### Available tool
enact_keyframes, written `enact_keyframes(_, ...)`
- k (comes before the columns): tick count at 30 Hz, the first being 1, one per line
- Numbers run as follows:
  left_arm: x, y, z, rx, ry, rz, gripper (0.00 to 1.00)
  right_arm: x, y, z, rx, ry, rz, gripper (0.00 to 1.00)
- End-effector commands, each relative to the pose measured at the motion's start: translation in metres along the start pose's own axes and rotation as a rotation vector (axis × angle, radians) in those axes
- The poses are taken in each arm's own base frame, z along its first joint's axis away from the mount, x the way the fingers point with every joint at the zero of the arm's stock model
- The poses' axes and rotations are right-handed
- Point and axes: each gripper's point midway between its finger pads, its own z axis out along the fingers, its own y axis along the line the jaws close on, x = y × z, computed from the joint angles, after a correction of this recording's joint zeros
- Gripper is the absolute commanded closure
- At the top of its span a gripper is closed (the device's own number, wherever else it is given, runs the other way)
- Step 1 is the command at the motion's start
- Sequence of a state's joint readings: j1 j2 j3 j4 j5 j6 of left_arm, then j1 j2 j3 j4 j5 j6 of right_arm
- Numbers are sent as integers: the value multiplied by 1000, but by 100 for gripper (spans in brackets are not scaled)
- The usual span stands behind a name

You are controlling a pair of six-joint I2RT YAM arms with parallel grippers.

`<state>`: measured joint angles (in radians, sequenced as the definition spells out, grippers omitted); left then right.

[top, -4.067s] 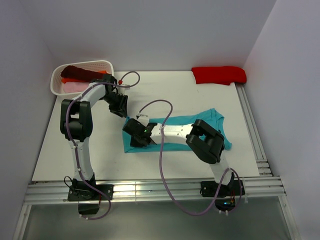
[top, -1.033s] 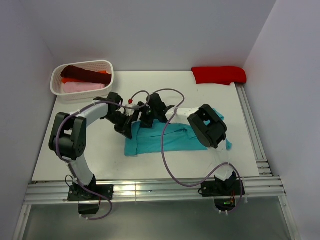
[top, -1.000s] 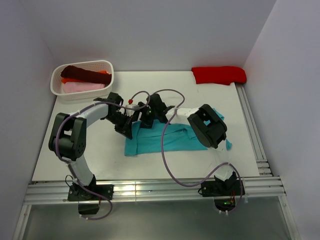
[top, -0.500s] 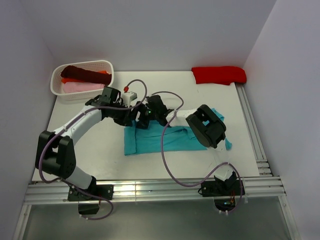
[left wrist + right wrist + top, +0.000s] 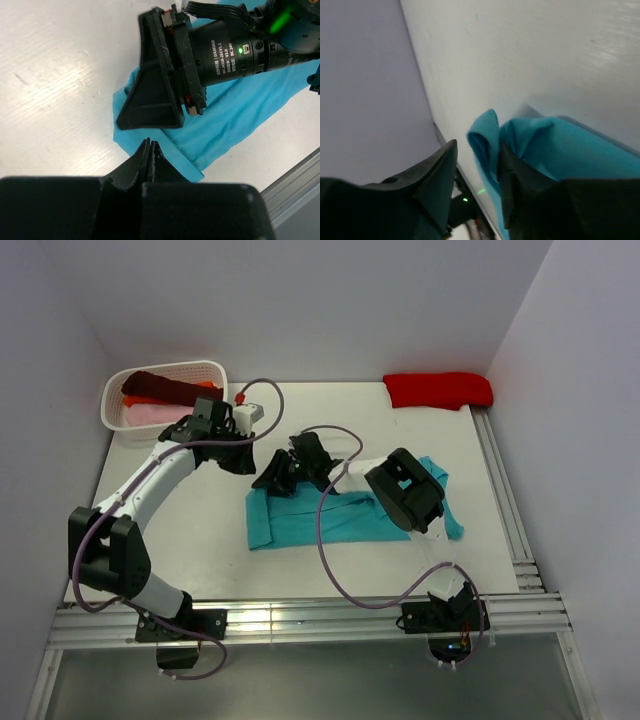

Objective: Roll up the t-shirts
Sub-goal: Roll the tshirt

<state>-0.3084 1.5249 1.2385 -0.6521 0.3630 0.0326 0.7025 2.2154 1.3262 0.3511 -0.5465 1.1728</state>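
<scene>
The teal t-shirt (image 5: 345, 516) lies folded into a long band across the middle of the table. My right gripper (image 5: 272, 478) is at its far left corner. In the right wrist view the jaws (image 5: 475, 160) stand apart, with a raised fold of teal cloth (image 5: 487, 142) between them against the right finger. My left gripper (image 5: 246, 460) is just left of it, shut and empty. In the left wrist view its tips (image 5: 149, 143) hover over the shirt's corner (image 5: 150, 135), close to the right gripper's black finger (image 5: 155, 97).
A white basket (image 5: 215, 368) at the far left holds maroon (image 5: 165, 388), pink and orange rolled shirts. A red shirt (image 5: 438, 390) lies at the far right. A metal rail (image 5: 505, 500) runs along the right edge. The arms' cables loop over the table.
My left arm has drawn back from the shirt's far edge toward the basket. My right gripper moved from the shirt's near left part to its far left corner, where the cloth is lifted.
</scene>
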Motion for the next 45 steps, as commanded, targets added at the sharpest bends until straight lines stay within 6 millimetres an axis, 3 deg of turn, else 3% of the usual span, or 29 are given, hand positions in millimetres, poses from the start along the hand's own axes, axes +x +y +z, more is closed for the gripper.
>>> enact_keyframes(1,-17,4,-14,-16,-28,-2,100,-3,20,5,-31,4,-53,58)
enact_keyframes(10,-20,8,-20,-22,-31,-14,100,-7,25,11,-4,-7,-114,82)
enact_keyframes(13,-22,12,-22,-42,-41,-18,100,-8,29,15,17,-11,-145,83)
enact_keyframes(14,-24,13,-23,-45,-45,-18,100,-8,22,18,51,-12,-143,83)
enact_keyframes(15,-25,14,-24,-47,-50,-20,100,-8,31,22,46,-15,-178,83)
enact_keyframes(21,-26,16,-26,-53,-42,-16,100,-5,14,34,131,-27,-180,86)
enact_keyframes(35,-24,14,-21,-36,-33,-26,100,-9,17,6,157,-146,-233,87)
enact_keyframes(45,-20,16,-19,-39,-28,-22,100,-13,38,-12,141,-233,-283,87)
